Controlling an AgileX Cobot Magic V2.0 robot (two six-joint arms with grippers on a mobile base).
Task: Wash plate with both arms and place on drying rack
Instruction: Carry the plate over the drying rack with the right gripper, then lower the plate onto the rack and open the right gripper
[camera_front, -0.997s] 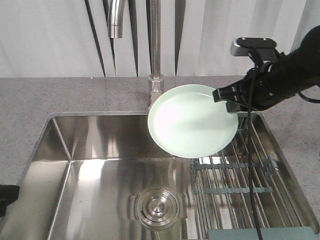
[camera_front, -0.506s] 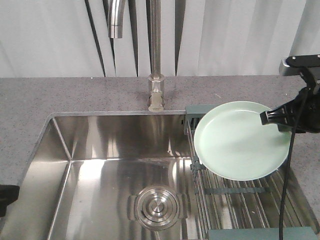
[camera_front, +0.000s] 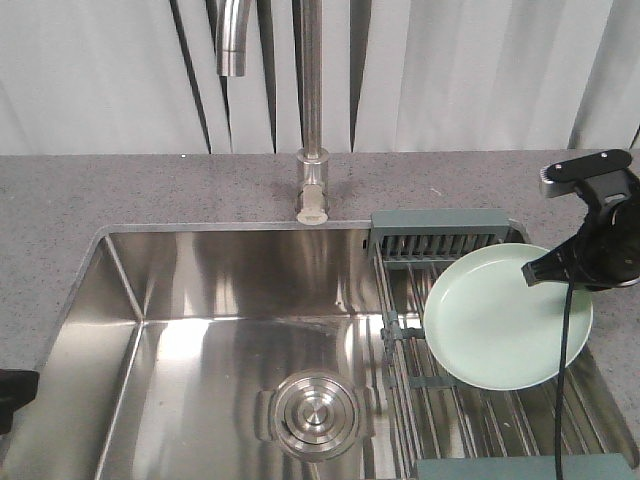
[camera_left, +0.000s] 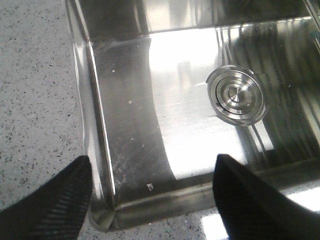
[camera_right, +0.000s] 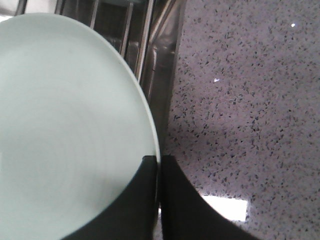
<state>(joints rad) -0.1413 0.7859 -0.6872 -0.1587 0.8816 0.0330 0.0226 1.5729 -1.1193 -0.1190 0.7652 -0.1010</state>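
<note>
Clamping R gripper (camera_front: 540, 268) on rim of plate (camera_front: 495, 325) at gripper's 8 o'clock, over drying rack (camera_front: 440, 240); holding L gripper (camera_left: 150, 200) spread wide.

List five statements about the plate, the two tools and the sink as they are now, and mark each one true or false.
1. The right tool grips the mint-green plate by its rim. True.
2. The plate lies in the sink basin next to the drain. False: it is held over the bars of the drying rack.
3. The left tool is open and holds nothing. True.
4. Water runs from the faucet. False: no stream shows.
5. The plate stands in the rack's slotted section. False: the slots lie bare behind it.
</note>
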